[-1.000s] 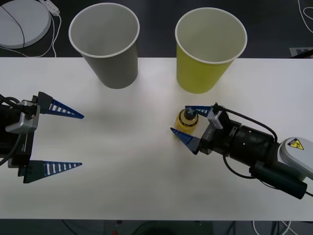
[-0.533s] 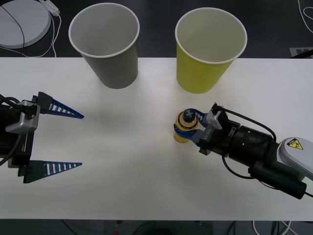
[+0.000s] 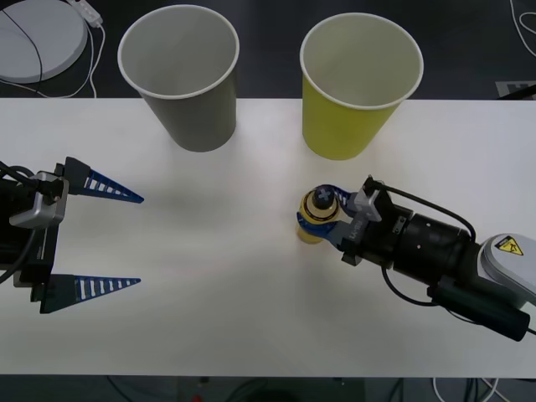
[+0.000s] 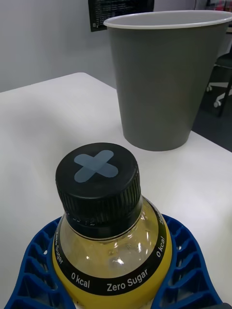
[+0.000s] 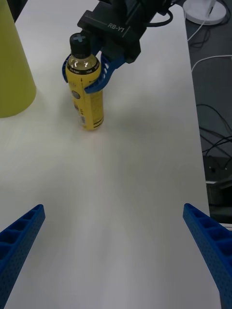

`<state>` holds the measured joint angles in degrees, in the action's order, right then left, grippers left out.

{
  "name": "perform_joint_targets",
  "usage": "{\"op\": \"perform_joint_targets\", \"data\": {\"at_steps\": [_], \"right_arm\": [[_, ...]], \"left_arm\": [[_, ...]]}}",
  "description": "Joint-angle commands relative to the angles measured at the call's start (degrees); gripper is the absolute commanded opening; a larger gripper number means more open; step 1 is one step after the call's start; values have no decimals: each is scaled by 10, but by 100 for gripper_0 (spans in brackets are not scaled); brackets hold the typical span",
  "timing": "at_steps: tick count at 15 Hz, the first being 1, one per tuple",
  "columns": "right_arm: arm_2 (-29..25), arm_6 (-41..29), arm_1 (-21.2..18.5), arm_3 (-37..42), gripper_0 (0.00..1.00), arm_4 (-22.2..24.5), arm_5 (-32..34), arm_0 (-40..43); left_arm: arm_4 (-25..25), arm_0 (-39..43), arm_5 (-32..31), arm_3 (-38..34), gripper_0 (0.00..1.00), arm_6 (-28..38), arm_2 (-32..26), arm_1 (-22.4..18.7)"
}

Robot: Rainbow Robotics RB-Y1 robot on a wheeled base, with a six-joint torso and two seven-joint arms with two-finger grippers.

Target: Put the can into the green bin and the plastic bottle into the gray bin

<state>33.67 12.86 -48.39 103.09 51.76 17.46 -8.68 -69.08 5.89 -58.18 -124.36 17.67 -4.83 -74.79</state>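
Right gripper (image 3: 325, 218) clamps the upright plastic bottle (image 3: 316, 219) at its shoulder. Gray bin (image 3: 182, 77) lies at ten o'clock from it; left gripper (image 3: 113, 239) waits, fingers spread wide

From my console this reads as an office or lab: a plain white table (image 3: 251, 318) over dark carpet, loose cables (image 5: 212, 140) on the floor at its 6 o'clock edge, a wheeled office chair (image 4: 220, 82) and a dark wall screen (image 4: 118, 12) at 12

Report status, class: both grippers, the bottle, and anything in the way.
Right gripper shut on bottle, upright on table. Left gripper open, idle. Gray bin across the table, path clear.
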Motion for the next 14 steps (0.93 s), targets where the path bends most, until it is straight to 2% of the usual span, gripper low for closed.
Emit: {"op": "perform_joint_targets", "data": {"at_steps": [1, 8, 14], "right_arm": [[0, -4, -13, 13, 0, -2, -1, 1], [0, -26, -65, 60, 0, -16, -10, 1], [1, -51, -137, 123, 0, -55, -31, 0]], "left_arm": [[0, 0, 0, 0, 100, 0, 0, 0], [0, 0, 0, 0, 100, 0, 0, 0], [0, 0, 0, 0, 100, 0, 0, 0]]}}
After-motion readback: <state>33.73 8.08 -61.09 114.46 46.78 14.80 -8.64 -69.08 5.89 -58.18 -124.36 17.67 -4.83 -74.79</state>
